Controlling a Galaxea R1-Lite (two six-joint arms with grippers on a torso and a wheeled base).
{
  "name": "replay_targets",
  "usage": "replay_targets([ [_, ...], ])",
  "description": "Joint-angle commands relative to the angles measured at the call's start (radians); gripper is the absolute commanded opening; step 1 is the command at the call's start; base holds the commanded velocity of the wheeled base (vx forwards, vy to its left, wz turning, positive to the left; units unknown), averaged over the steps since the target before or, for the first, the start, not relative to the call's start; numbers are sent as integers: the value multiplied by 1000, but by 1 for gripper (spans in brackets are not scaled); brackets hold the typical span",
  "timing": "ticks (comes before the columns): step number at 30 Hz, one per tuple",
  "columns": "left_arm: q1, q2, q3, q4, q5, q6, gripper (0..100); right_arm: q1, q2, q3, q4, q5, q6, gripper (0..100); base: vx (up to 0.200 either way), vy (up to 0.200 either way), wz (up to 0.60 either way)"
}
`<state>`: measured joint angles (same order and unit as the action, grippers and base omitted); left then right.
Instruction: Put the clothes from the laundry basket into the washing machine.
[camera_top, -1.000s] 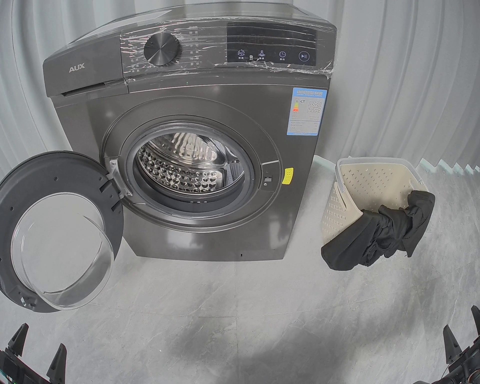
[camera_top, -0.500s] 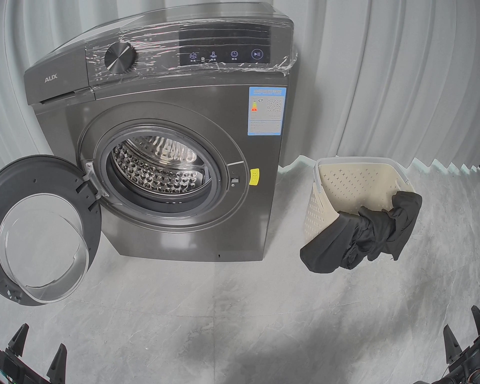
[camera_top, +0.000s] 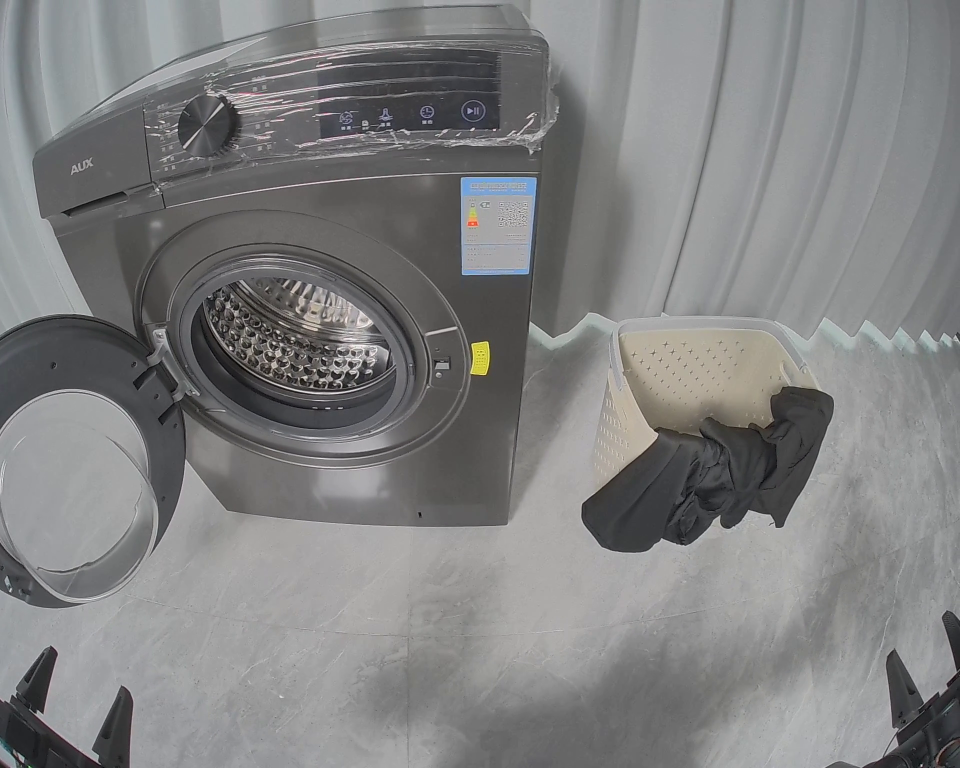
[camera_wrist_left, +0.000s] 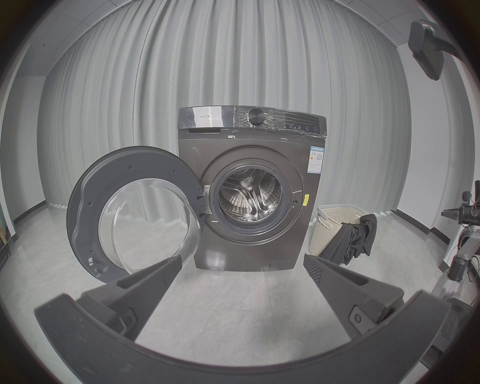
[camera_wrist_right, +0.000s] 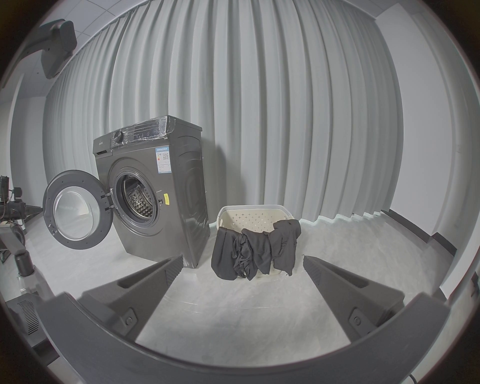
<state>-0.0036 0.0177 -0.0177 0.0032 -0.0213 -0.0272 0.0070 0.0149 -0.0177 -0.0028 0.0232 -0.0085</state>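
Dark clothes (camera_top: 700, 475): one bundle draped over the near rim of the laundry basket (camera_top: 700, 322), part hanging down to the floor (camera_top: 480, 620). The bundle lies ahead of the right tool (camera_top: 922, 660) and well apart from it. It is ahead of the left tool (camera_top: 83, 690) too, but off to that tool's right.

Washing machine (camera_top: 480, 400): stands just beside the basket, ahead of the left tool. The door (camera_top: 60, 360) is swung fully open and the drum (camera_top: 290, 330) shows no clothes.

Tools: both low and near the robot, fingers spread wide, nothing held.

Change: against the two earlier head frames, the whole picture has slid, with machine and basket both drawn leftward together. The camera has turned; the things have not moved relative to each other. Both tools keep the same corners of the frame.

Reading: the robot appears to be squaring up on the basket. No garment has been picked, so the task is at its start. The next move likely calls for closing in on the draped bundle.
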Motion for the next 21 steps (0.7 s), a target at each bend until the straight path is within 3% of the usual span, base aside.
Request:
replay_targets([
  [1, 1, -16, 15, 0, 0, -2, 100, 1, -15, 18, 0, 0, -1, 100, 0, -200, 0],
  [21, -1, -16, 15, 0, 0, 0, 100, 1, -15, 18, 0, 0, -1, 100, 0, -200, 0],
])
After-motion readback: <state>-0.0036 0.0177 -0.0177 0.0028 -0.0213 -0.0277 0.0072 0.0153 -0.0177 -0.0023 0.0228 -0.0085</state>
